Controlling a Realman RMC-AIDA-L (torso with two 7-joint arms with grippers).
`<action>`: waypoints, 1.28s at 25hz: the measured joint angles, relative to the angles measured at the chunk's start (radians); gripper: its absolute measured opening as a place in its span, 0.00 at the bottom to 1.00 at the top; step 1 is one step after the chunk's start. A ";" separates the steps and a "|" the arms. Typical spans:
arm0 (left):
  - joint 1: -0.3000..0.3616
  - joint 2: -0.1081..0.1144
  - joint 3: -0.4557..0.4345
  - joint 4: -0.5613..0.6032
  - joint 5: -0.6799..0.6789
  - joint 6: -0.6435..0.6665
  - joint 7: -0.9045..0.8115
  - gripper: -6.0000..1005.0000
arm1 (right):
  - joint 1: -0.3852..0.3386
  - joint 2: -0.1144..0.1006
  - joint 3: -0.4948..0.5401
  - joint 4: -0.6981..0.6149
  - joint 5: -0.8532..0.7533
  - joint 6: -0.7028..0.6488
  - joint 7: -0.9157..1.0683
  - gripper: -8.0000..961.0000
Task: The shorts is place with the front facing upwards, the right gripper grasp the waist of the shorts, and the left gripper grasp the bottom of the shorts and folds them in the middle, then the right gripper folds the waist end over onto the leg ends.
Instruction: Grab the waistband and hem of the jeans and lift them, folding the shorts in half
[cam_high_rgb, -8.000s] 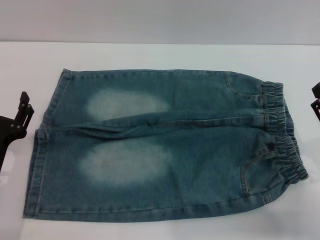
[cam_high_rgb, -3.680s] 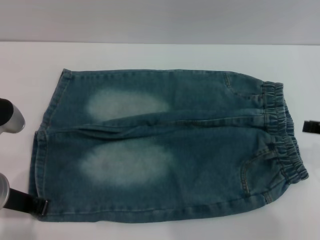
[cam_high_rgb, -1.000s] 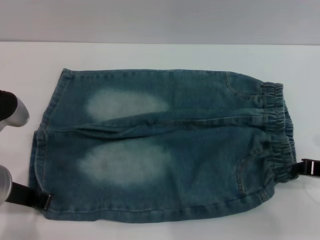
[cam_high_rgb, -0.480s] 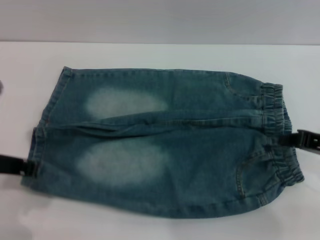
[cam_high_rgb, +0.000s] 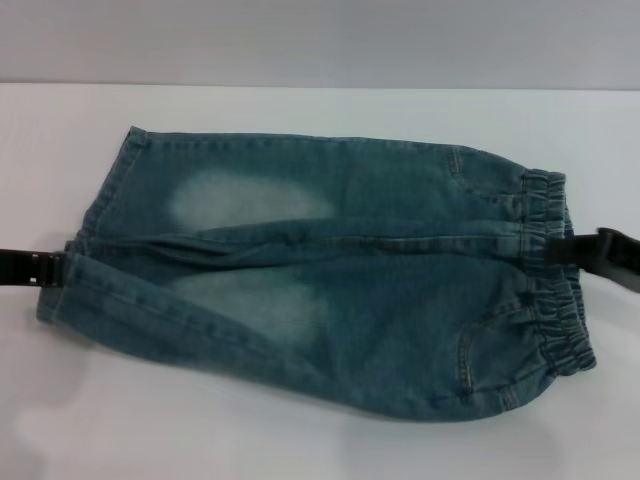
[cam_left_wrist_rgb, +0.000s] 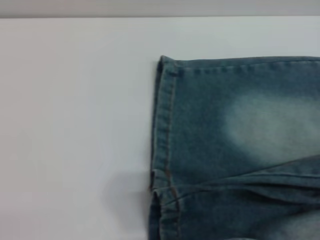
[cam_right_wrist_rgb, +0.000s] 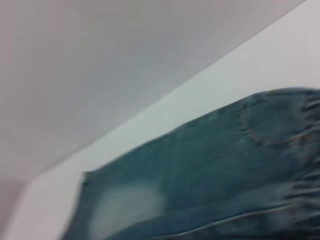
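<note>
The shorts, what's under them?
Under the shorts is the white table, bare around them. The near leg is lifted and rolling over, with the left gripper at the hem and the right gripper above the waist. Anything beneath the denim is covered.

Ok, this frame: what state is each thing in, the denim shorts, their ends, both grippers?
Blue faded denim shorts: front up, near long edge lifted and rolling toward the far side, fold unfinished.
Gathered elastic waist: not held, its middle below the right gripper.
Flat leg hems: near hem raised, far hem flat.
Black left gripper: at the leg hems, gripping.
Black right gripper: above the waist, shut and empty.
White table: bearing the shorts.
</note>
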 joint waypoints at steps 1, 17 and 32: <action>-0.001 -0.001 0.004 0.001 0.000 0.000 -0.001 0.04 | -0.009 0.001 0.000 0.031 -0.041 0.000 0.017 0.01; -0.030 -0.002 0.062 0.008 0.005 -0.035 -0.052 0.04 | -0.051 0.003 -0.035 0.122 -0.358 -0.002 0.191 0.43; -0.053 -0.002 0.063 0.024 0.006 -0.041 -0.054 0.04 | -0.009 0.005 -0.073 0.052 -0.341 -0.005 0.191 0.59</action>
